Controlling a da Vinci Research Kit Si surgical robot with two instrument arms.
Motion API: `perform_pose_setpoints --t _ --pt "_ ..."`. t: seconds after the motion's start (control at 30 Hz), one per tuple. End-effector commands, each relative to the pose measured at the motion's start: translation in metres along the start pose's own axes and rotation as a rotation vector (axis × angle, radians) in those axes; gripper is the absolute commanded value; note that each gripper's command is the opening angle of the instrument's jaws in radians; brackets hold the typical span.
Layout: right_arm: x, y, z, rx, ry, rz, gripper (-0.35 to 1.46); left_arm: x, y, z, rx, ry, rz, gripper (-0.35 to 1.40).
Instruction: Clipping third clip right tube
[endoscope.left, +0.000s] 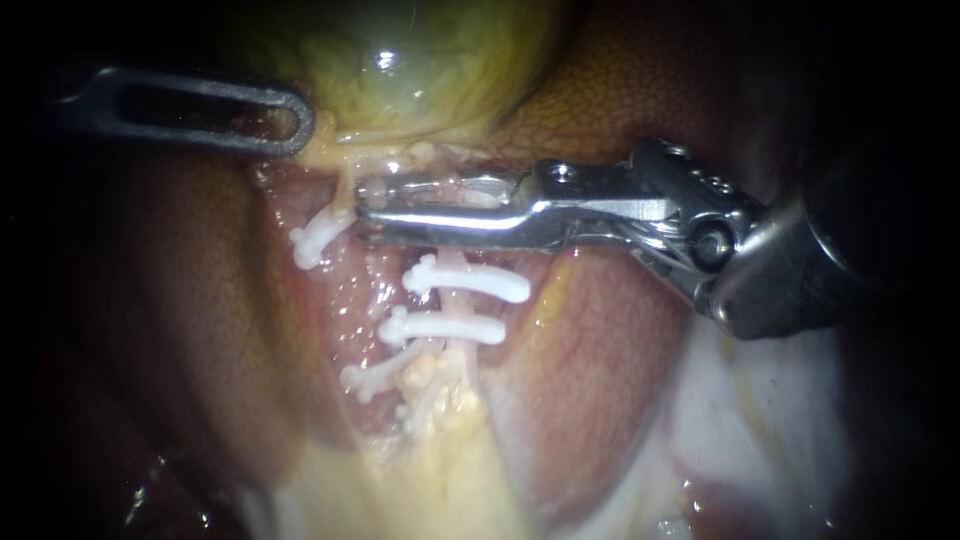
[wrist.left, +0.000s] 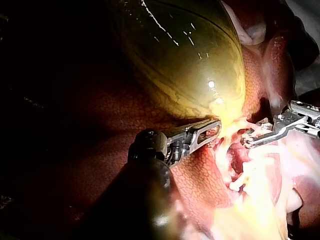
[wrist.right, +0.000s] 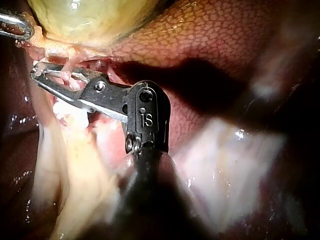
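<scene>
Endoscope view, clips (endoscope.left: 465, 281) on tube (endoscope.left: 455, 303), left wrist view, broad gallbladder (wrist.left: 185, 55)

The endoscope view is being lit from the camera's side: its middle is being shown brightly while its edges are being left almost black. Glare is being thrown off the right instrument (endoscope.left: 365, 208) and a small highlight off the gallbladder (endoscope.left: 420, 70); the left instrument (endoscope.left: 298, 120) is being kept in dimness. In the left wrist view the gallbladder's wet face is being streaked with highlights, while the liver (wrist.left: 75, 150) beside it is being swallowed by shadow. In the right wrist view a broad shadow is being cast on the liver beside the instrument.
</scene>
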Motion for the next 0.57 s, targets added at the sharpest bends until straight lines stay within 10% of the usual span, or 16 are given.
perform_pose_setpoints --t 0.03,0.57 --pt "0.0000 0.0001 0.0000 -0.003 0.002 -0.002 -0.35 0.0000 0.0000 0.0000 0.000 0.000 0.000 -0.35" --pt "-0.0005 0.0004 -0.0002 0.011 -0.008 -0.006 -0.35 0.0000 0.0000 0.0001 0.000 0.000 0.000 -0.35"
